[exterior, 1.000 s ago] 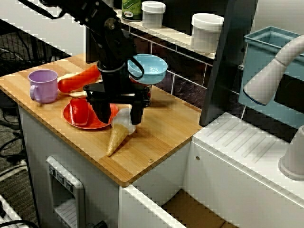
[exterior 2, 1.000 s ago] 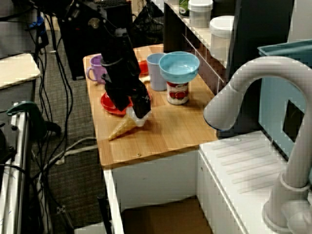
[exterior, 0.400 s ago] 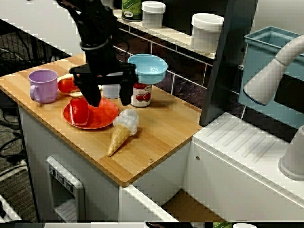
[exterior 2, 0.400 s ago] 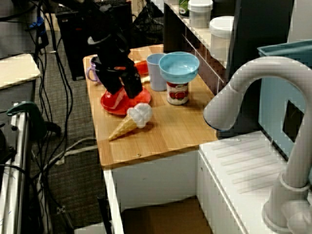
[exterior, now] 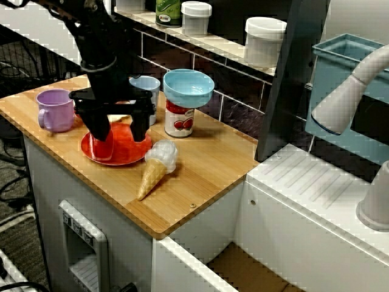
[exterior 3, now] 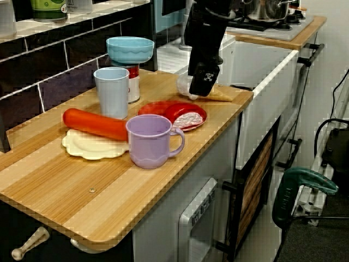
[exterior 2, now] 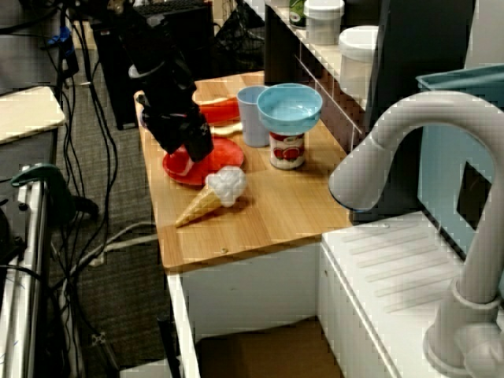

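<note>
while the pincer (exterior: 119,129) hangs low over the red plate (exterior: 129,153), its two black fingers stand spread with nothing between them. the red wedge (exterior: 101,145) lies on the plate, on the side towards the purple mug (exterior: 55,109), and one finger overlaps it in the view from the front. the view from the mug's end shows that wedge lying on the plate, pale face towards the mug, with the pincer clear above it. the toy ice cream cone (exterior: 152,169) lies on its side on the wooden surface (exterior: 200,176), its white scoop just beside the plate's rim. behind the plate stand a pale blue cup (exterior: 149,88) and a can (exterior: 180,120) carrying a blue bowl (exterior: 188,87).
</note>
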You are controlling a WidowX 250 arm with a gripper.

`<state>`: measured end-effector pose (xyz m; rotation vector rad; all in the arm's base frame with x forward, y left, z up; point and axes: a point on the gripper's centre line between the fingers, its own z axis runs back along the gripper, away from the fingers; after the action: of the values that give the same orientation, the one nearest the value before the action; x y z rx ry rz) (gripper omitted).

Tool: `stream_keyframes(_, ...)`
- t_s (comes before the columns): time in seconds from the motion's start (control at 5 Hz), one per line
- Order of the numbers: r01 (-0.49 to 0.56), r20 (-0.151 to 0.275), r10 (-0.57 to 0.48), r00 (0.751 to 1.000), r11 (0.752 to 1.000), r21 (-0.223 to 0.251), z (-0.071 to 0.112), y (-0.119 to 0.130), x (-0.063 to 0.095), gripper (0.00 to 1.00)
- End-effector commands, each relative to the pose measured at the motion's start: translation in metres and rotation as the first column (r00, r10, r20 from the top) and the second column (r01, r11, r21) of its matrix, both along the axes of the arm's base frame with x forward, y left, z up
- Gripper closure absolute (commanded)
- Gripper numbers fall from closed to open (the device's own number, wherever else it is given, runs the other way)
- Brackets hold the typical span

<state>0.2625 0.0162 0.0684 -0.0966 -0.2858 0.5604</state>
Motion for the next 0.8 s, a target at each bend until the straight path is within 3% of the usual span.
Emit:
stream_keyframes(0.0,0.026,0.049,-0.027,0.998,1.000,0.011,0.009,0.007,-0.001,0.00)
stream_keyframes(0.2,0.030,0.049,-0.030,0.998,0.999,0.016,0.006,0.007,-0.002,1.00)
stream_keyframes(0.6,0.036,0.049,-0.038,0.998,0.999,0.030,-0.002,0.004,-0.003,1.00)
